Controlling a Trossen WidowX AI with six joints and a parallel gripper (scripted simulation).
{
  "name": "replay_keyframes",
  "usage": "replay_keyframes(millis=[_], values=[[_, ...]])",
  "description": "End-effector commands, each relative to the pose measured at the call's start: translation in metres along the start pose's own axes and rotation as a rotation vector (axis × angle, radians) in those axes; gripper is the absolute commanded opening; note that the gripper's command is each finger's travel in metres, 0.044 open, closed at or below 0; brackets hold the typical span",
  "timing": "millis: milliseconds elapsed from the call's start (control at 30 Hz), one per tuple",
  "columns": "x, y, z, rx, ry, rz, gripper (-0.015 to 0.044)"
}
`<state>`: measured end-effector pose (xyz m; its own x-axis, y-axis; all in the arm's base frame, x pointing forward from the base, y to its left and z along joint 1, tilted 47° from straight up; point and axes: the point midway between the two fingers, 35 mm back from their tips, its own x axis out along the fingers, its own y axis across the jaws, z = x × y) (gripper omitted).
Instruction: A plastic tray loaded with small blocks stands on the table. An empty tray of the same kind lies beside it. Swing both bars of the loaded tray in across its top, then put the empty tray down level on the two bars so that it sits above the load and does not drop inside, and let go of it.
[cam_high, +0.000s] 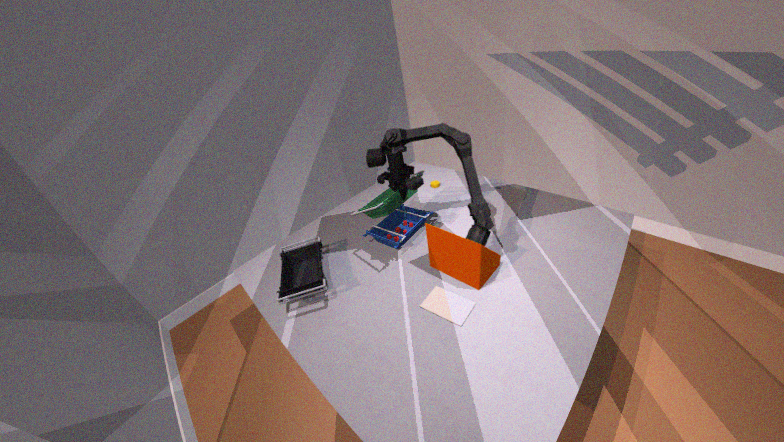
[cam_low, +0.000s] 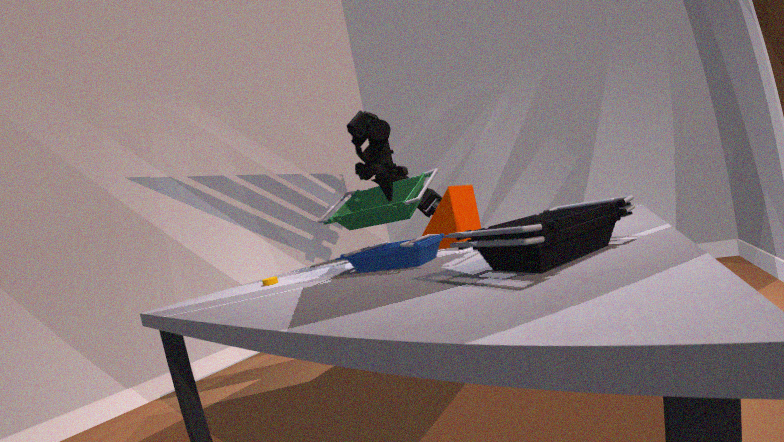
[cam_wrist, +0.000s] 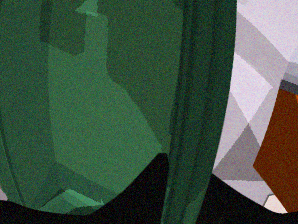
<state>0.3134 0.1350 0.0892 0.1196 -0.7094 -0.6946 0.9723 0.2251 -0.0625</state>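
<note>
The loaded blue tray (cam_high: 415, 226) (cam_low: 392, 260) stands on the table with several red blocks (cam_high: 406, 223) inside. Its two wire bars lie across its top, one of them the near bar (cam_high: 388, 231). The empty green tray (cam_high: 381, 207) (cam_low: 384, 215) (cam_wrist: 205, 100) is in the air above and beyond the blue tray in the top view. It looks tilted in the exterior view, with wire bars at its ends. My gripper (cam_high: 403, 196) (cam_low: 390, 194) (cam_wrist: 170, 161) points down and is shut on one long wall of the green tray. The far fingertip is hidden by that wall in the top and exterior views.
A black tray (cam_high: 282, 269) (cam_low: 576, 241) with wire bars stands to the left in the top view. An orange wedge-like block (cam_high: 455, 258) (cam_low: 463, 208) (cam_wrist: 280, 140) stands near the arm's base. A flat pale plate (cam_high: 447, 305) and a small yellow piece (cam_high: 434, 184) (cam_low: 270, 281) lie on the table.
</note>
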Motion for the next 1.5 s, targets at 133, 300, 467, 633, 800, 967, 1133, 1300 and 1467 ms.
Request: replay_keyframes(millis=[133, 300, 467, 633, 800, 967, 1133, 1300, 1467], values=[[-0.004, 0.001, -0.001, -0.004, 0.001, 0.013, 0.0000], [-0.004, 0.001, -0.001, -0.004, 0.001, 0.013, 0.0000], [-0.004, 0.001, -0.002, -0.004, 0.001, 0.013, 0.0000], [-0.004, 0.001, -0.002, -0.004, 0.001, 0.013, 0.0000], [-0.004, 0.001, -0.002, -0.004, 0.001, 0.013, 0.0000], [-0.002, 0.001, -0.002, -0.004, 0.001, 0.013, 0.0000], [0.005, 0.002, -0.002, -0.004, 0.002, 0.013, 0.0000], [0.013, 0.003, -0.002, -0.003, 0.002, 0.013, 0.0000], [0.021, 0.003, -0.002, -0.003, 0.002, 0.014, 0.0000]])
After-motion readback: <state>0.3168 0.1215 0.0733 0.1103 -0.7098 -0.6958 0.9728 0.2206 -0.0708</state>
